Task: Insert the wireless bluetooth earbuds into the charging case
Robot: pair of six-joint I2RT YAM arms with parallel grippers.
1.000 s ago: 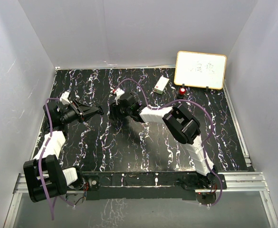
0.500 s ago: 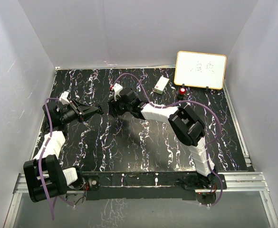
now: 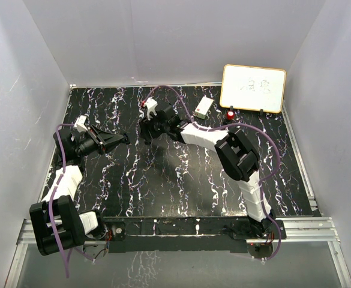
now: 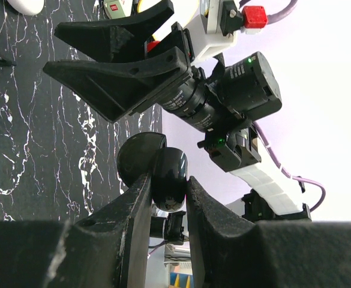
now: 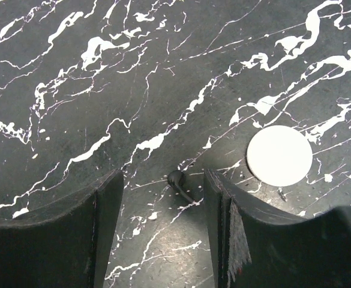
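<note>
Right arm (image 3: 200, 135) has swung toward 12 o'clock since a second ago; I see the right hand (image 5: 163, 175) spread astride a black earbud (image 5: 176, 178) on the bench (image 5: 73, 72). My left hand (image 4: 167, 186) clamps the black case (image 4: 140, 155).

White puck (image 4: 25, 5) gets chopped by the left wrist view's top edge; whiteboard (image 3: 253, 88) scribble's too blurry, maybe two characters.
</note>
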